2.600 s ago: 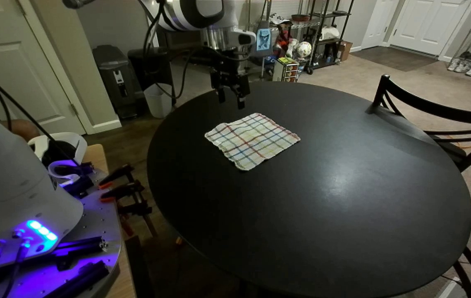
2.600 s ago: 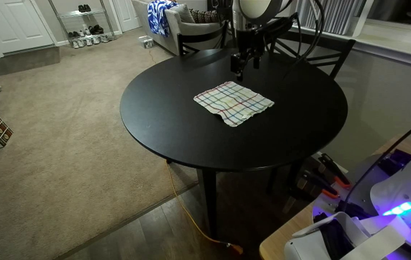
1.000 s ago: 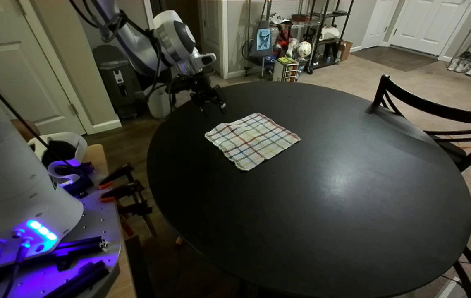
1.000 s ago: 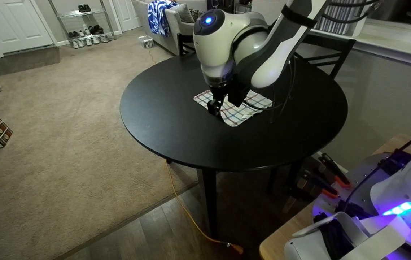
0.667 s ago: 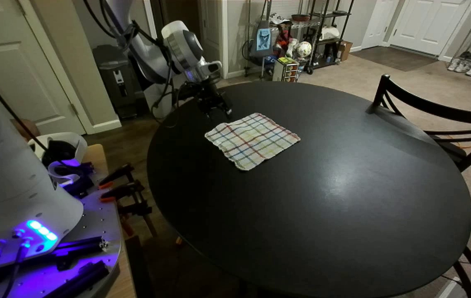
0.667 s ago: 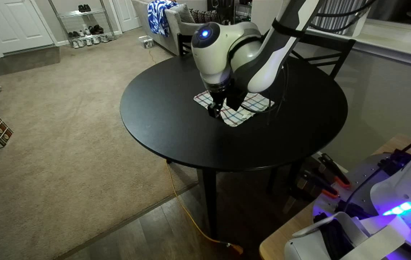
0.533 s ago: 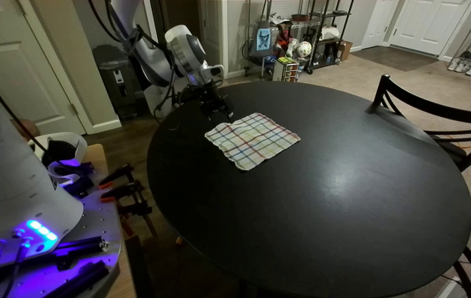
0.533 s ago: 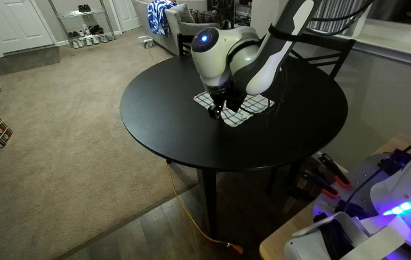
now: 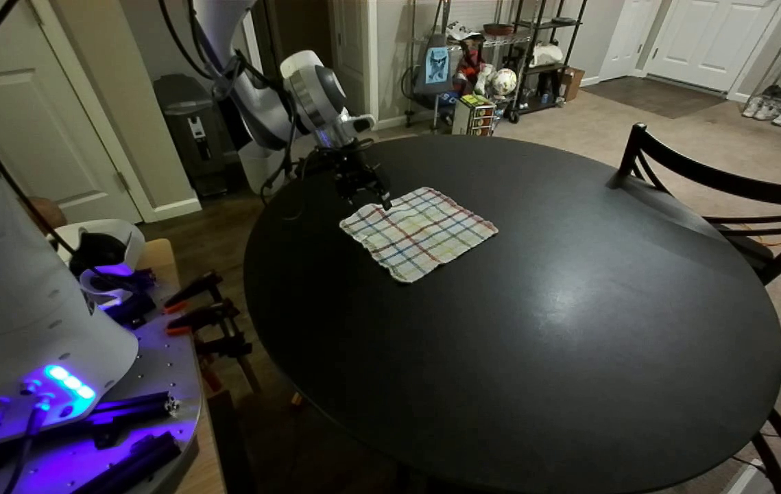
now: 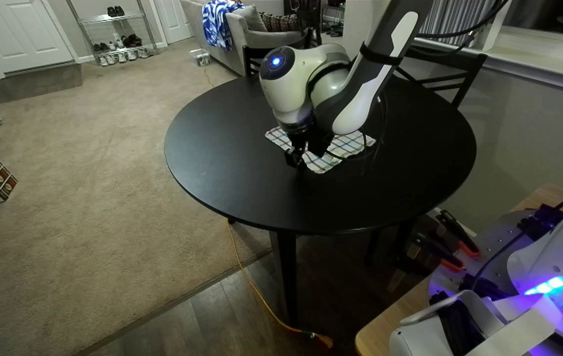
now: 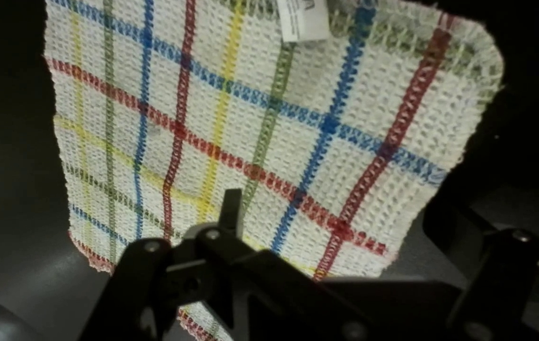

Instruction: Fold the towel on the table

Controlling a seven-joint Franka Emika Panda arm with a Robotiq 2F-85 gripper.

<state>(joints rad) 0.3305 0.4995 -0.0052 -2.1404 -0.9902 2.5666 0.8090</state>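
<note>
In an exterior view, the towel (image 9: 424, 237), white with a grid of coloured lines, lies flat and unfolded on the black round table (image 9: 534, 370), whose top extends past the towel on every side. The arm (image 9: 315, 96) slants down toward the towel, and the gripper (image 9: 369, 200) hangs at the towel's edge, one fingertip in front of that edge, the other just beside it. Well apart from the towel, past the table's rim, are a dark chair (image 9: 733, 183), a box (image 9: 474, 118) with pictures on its side and a patterned ball (image 9: 504, 81). In an exterior view, the arm's rounded white wrist housing (image 10: 286, 84) and the gripper hide part of the towel, leaving cloth showing to either side. An orange cord (image 10: 256, 290) runs along the floor, lower than the towel, and a grey couch (image 10: 237, 39) with a blue-and-white blanket (image 10: 217, 24) draped over it stands well apart from the towel. In the wrist view, the fingers (image 11: 231, 208) are spread wide, one tip seen against the towel, the other past its edge; whether either touches the cloth cannot be told. A white label (image 11: 304, 21) shows at the towel's hem.
</note>
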